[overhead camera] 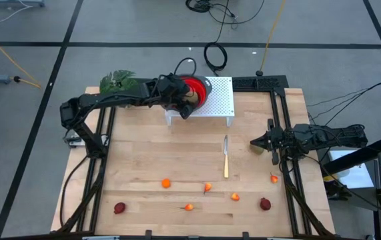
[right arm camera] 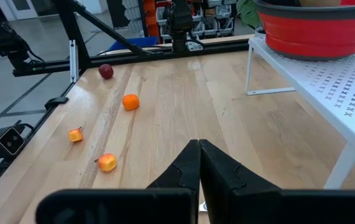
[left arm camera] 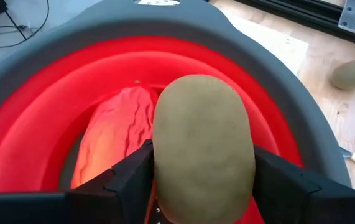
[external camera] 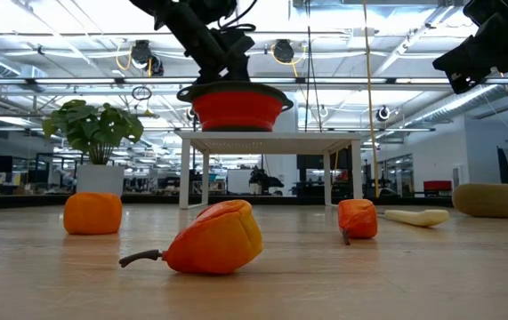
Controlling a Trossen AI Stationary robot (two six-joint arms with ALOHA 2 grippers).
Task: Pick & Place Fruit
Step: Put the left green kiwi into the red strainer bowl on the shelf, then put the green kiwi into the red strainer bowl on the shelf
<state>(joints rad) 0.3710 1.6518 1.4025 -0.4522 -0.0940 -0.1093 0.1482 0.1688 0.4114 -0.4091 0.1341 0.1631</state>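
Brown oval fruit [left arm camera: 203, 146] stands lengthwise between left pincer [left arm camera: 202, 180] fingers.

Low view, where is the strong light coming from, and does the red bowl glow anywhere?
Low view: bright ceiling lights behind the red bowl backlight it. Left wrist view: its inside glows vivid red around the brown fruit. High view: even light, only faint shadows.
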